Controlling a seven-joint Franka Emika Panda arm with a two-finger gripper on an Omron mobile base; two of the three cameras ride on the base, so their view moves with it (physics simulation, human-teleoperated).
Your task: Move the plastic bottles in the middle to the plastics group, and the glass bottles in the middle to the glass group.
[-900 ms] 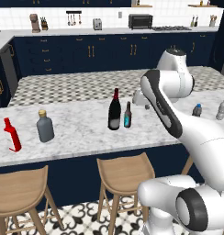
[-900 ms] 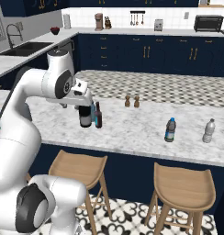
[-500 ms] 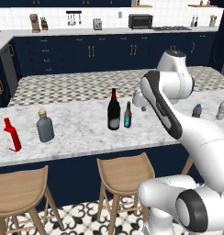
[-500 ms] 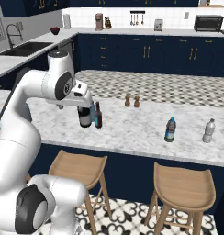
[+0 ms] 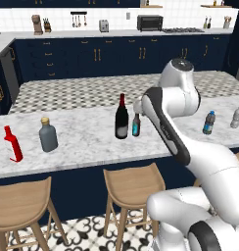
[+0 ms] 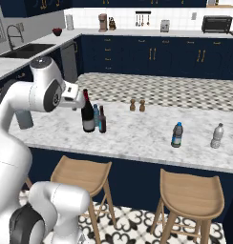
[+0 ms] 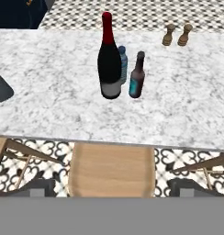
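Observation:
Mid-counter stands the tall black wine bottle (image 5: 121,119) (image 6: 88,114) (image 7: 109,59) with its red neck. Right beside it is the small brown-necked, teal-labelled bottle (image 5: 136,125) (image 6: 102,120) (image 7: 137,78). The slim pale-blue plastic bottle (image 6: 96,114) (image 7: 123,63) is tucked behind and between them. My gripper (image 6: 78,99) hovers on the near side of the wine bottle's neck, apart from it; its fingers are hidden. The plastics group, a blue-labelled bottle (image 5: 208,122) (image 6: 177,135) and a clear one (image 5: 236,117) (image 6: 217,136), stands far right. The glass group, a red bottle (image 5: 12,144) and a squat grey bottle (image 5: 48,136), stands far left.
Two wooden shakers (image 6: 137,105) (image 7: 176,35) stand behind the middle bottles. Wooden stools (image 5: 132,182) (image 6: 85,174) (image 7: 111,170) line the counter's near edge (image 7: 109,137). Bare marble stretches between the middle bottles and each group.

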